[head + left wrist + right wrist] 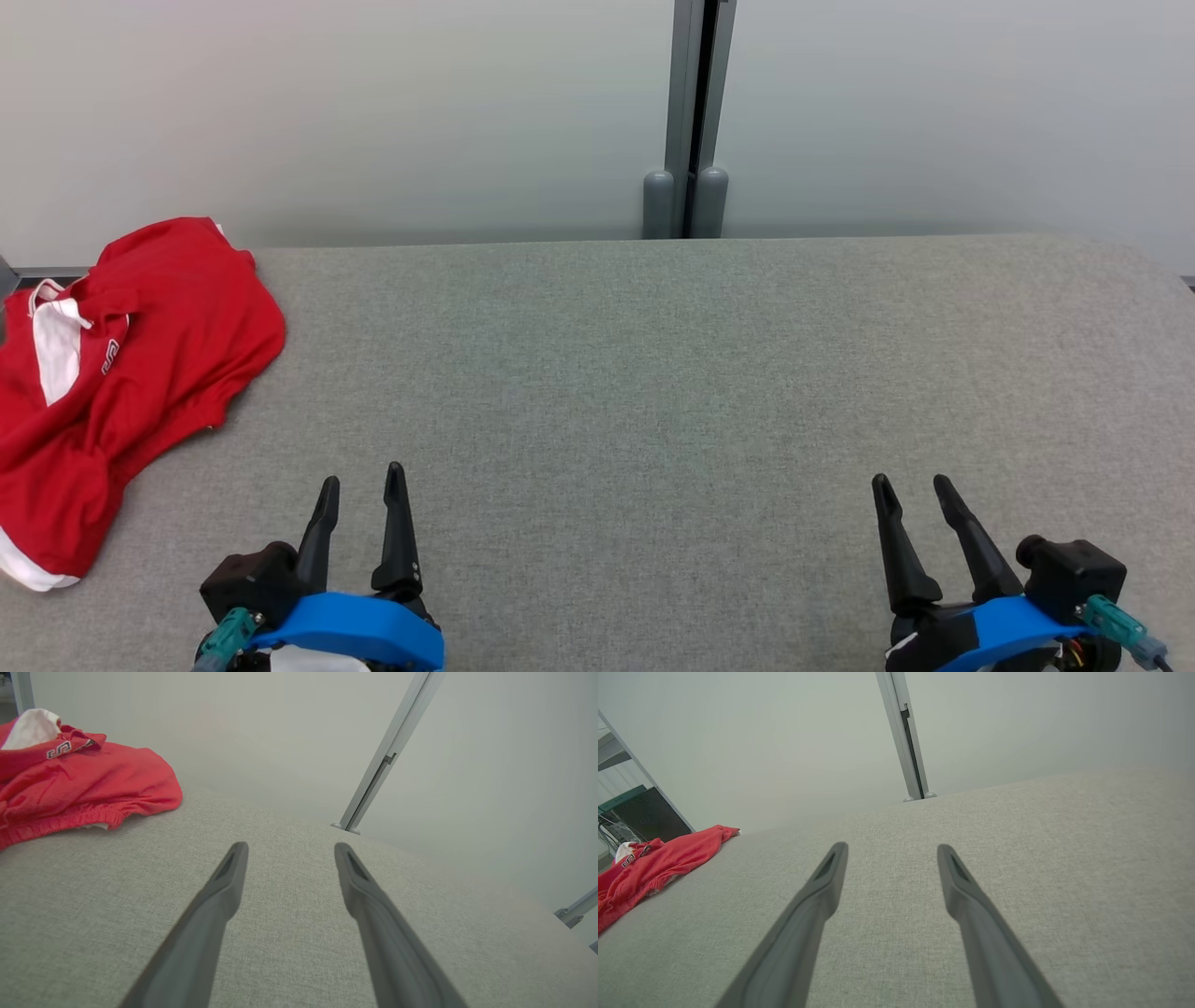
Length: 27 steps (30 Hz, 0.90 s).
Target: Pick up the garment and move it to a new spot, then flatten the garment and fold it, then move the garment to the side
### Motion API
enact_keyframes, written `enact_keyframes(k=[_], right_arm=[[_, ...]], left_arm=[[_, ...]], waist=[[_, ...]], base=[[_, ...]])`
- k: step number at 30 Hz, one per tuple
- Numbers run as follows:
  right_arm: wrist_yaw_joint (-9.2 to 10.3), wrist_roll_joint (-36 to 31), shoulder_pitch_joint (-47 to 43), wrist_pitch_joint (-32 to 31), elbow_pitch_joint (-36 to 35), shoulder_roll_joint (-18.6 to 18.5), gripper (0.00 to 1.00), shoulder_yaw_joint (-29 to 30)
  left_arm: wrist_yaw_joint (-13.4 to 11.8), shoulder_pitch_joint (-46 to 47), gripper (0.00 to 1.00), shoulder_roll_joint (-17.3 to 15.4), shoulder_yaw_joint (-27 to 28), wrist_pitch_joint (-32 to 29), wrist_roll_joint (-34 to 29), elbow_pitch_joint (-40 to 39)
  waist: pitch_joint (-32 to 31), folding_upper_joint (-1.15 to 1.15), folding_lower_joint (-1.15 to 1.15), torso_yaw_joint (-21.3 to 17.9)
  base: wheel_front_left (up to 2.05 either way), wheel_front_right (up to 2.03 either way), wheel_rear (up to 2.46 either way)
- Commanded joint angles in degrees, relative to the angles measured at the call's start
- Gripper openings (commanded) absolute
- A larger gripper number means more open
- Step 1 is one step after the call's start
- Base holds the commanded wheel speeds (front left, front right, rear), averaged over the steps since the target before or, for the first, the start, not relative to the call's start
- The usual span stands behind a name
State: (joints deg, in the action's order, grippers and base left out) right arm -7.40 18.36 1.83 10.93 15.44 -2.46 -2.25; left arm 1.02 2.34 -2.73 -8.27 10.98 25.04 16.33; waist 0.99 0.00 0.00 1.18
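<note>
Left tool (pixel 362 478) and right tool (pixel 913 481) hang wide open and empty above the desk (pixel 653 373), where a clumsy grab could push the red garment (pixel 131 373) off its left edge.

Grey fabric-covered surface (pixel 653 392) stretches right across the frame, far edge against the wall at the top. Over at the left edge, a crumpled red garment (pixel 140 373) with white trim lies on it, bunched, running toward the lower left.
</note>
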Motion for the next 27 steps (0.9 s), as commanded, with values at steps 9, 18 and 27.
enact_keyframes(k=[9, 18, 27], right_arm=[[-0.13, -5.85, -0.41, 1.64, 0.62, -0.55, 1.0, -0.28], [-0.14, -9.19, -1.09, 2.55, 0.98, -0.58, 1.0, -0.68], [-0.14, -12.2, -1.19, 3.5, 1.7, -0.61, 1.0, -1.05]], left_arm=[[-0.45, 0.2, 1.0, -0.2, -0.6, 1.54, -4.38, 1.31], [-0.48, -0.31, 1.0, -0.19, -0.97, 2.49, -7.01, 3.43], [-0.65, -0.61, 1.0, -0.2, -1.16, 3.42, -9.25, 5.49]], waist=[[-0.3, 0.0, 0.0, 0.08], [-0.68, 0.0, 0.0, 0.14], [-1.28, 0.0, 0.0, 0.15]], base=[[0.0, 0.0, 0.0], [0.0, 0.0, 0.0], [0.0, 0.0, 0.0]])
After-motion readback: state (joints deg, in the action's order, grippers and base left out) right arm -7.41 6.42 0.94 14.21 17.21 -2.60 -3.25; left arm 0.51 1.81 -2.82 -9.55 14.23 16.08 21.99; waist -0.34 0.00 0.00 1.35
